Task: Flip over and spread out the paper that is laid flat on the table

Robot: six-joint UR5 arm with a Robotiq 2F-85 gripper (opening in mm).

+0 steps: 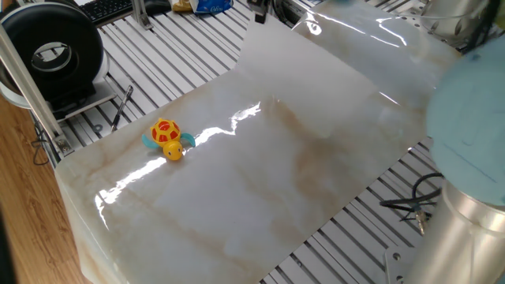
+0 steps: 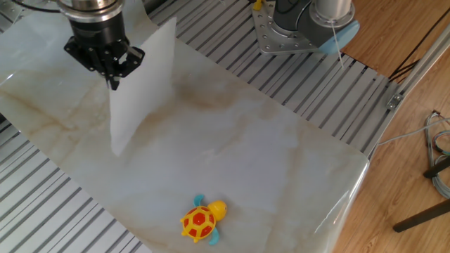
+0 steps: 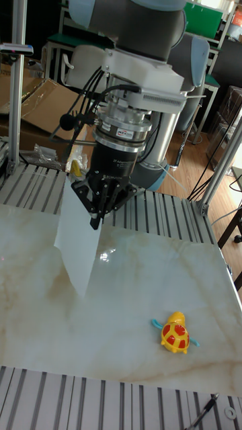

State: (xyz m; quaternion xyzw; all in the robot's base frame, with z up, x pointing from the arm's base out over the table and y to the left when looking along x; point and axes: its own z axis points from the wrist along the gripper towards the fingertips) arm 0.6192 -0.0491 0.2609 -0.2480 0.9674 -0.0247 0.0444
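Tall fixed view: the claw (image 3: 95,222) is seen clenched on the upper edge of the paper (image 3: 77,236), which is held up off the counter (image 3: 121,322) and hangs down at a slant, its lowest corner close above the marble surface. Whether that corner touches cannot be told. A yellow and red toy turtle (image 3: 175,334) is seen resting on the counter, well apart from the sheet.
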